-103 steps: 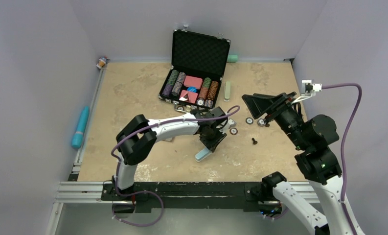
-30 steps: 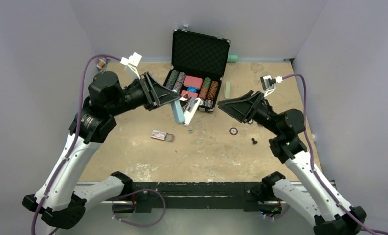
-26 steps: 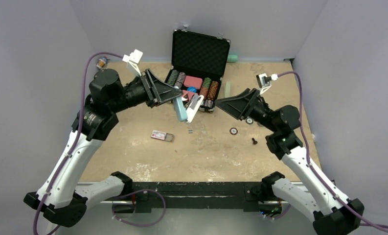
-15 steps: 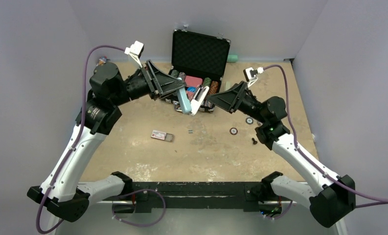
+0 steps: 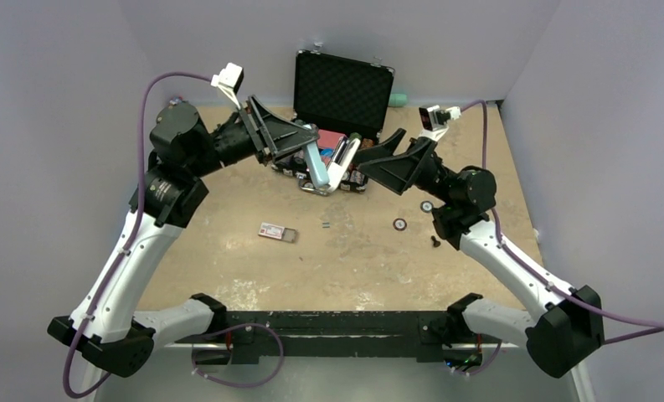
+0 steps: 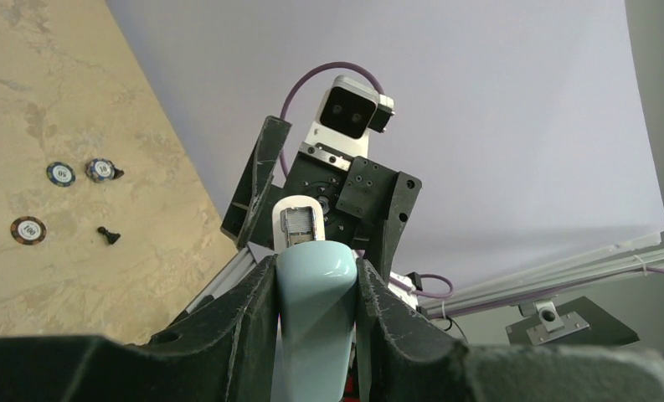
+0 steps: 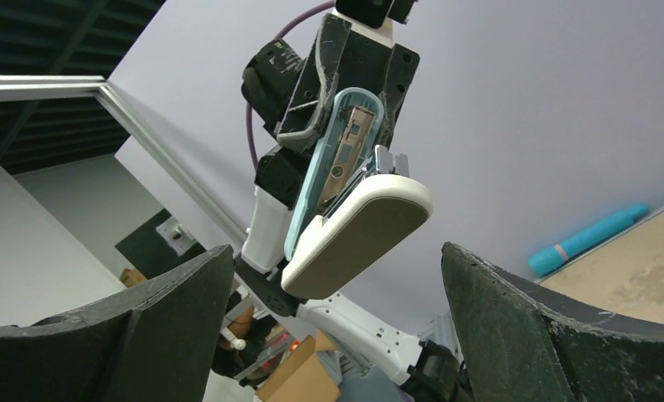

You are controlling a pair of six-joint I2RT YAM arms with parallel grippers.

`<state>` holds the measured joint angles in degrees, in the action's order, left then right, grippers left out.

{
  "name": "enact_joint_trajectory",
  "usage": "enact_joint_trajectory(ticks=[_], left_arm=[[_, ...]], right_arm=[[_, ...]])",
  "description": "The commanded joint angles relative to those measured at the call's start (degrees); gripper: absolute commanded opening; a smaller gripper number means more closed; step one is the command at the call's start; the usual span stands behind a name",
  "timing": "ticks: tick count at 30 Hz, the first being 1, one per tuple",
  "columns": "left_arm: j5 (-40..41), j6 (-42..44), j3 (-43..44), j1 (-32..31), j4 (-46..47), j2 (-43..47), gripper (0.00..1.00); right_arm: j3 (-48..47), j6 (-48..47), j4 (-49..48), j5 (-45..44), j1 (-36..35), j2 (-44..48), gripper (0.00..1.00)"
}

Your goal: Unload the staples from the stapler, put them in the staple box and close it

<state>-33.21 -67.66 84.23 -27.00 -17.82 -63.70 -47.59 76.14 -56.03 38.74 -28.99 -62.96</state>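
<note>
The stapler (image 5: 316,167) is light blue with a white base (image 5: 342,170). It hangs in the air in front of the open case, hinged open. My left gripper (image 5: 310,155) is shut on its blue top, and in the left wrist view both pads press the blue body (image 6: 316,318). My right gripper (image 5: 377,152) is open just right of the white base. In the right wrist view that base (image 7: 362,230) sits between and beyond the wide-apart fingers (image 7: 144,327), apart from them. A tiny grey strip of staples (image 5: 326,224) lies on the table below.
An open black case (image 5: 342,84) of poker chips stands at the back. A small red-and-white box (image 5: 278,232) lies left of the staples. Loose chips (image 5: 400,224) and a black pawn (image 5: 435,241) lie to the right. A green object (image 5: 398,100) is at the back wall.
My left gripper has lifted the open stapler up and back toward the case. My right arm has swung left, so its open gripper is now close to the stapler's white base.
</note>
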Motion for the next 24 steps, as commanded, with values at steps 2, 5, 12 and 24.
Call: enact_joint_trajectory(ticks=[2, 5, 12, 24], left_arm=[[-1.70, -2.61, 2.08, 0.37, 6.08, 0.24, 0.00], [-2.07, -3.24, 1.18, 0.37, 7.74, 0.24, 0.00], [-2.38, -4.36, -0.29, 0.37, 10.99, 0.39, 0.00], [-1.14, -6.11, -4.29, 0.29, 16.91, 1.97, 0.00]], right_arm=[[-3.48, 1.05, -3.92, 1.08, -0.61, -1.75, 0.99], [-5.47, 1.01, -3.37, 1.46, -0.66, -3.38, 0.99], [-9.31, 0.49, -0.99, 1.93, -0.72, -5.68, 0.98], [-12.51, 0.83, -0.34, 1.55, -1.39, -8.44, 0.96]])
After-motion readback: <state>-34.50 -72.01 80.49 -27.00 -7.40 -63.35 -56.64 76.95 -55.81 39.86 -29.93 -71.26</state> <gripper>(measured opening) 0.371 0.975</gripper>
